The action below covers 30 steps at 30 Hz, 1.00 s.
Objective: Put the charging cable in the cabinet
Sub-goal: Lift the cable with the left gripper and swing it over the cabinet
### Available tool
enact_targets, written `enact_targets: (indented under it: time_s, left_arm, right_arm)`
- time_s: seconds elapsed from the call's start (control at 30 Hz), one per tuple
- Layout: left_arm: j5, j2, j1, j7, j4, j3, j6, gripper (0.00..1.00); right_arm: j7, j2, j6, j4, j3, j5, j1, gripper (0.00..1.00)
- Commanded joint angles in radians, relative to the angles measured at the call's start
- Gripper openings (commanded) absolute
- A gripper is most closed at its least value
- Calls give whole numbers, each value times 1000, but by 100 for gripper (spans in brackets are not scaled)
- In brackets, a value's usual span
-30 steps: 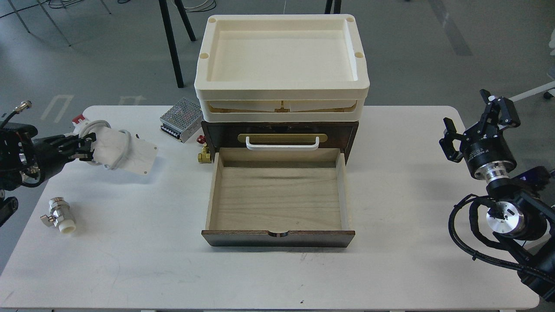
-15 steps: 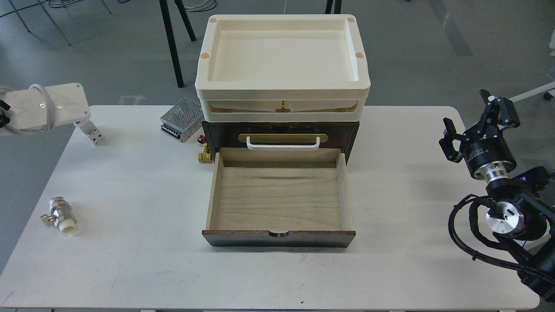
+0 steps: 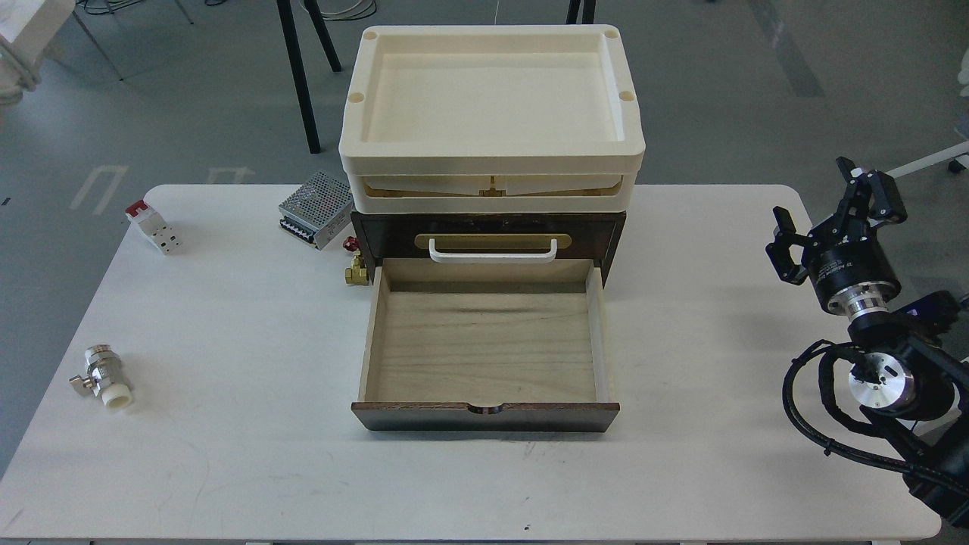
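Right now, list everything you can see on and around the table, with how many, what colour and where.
charging cable: one, white pad with grey cord, top left corner, mostly out of frame, above the floor
cabinet: one, dark brown, table centre, drawer pulled open and empty
trays: two, cream, stacked on the cabinet
power supply box: one, silver mesh, left of the cabinet
brass valve: one, gold with red knob, at the cabinet's left corner
red and white block: one, far left of the table
metal valve: one, silver and white, near left edge
table: one, white
right gripper: black, fingers apart, above the table's right edge
left gripper: not in view
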Motion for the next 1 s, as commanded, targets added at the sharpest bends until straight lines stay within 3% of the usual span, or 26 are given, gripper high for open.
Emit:
enact_targets:
  time_s: [0.0,0.33,0.67,0.8,0.97]
  left_arm:
    - [2,55,-21,0,-99,-19,-2,3]
    - [24,183,-89,0,-528,-131,44,2]
    - [328,192,-147,0,-975,-142,115,2]
    - [463,169,-144,0,-1100,-131,115,2]
    - [618,97,-123,0,-1144,-67,113,3]
  right_arm:
    - [0,0,-1,0,0,0,0,99]
    - [0,0,-3,0,0,0,0,99]
    - [0,0,-3,0,0,0,0,99]
    - [0,0,-3,0,0,0,0,99]
    - [0,0,-3,0,0,0,0,99]
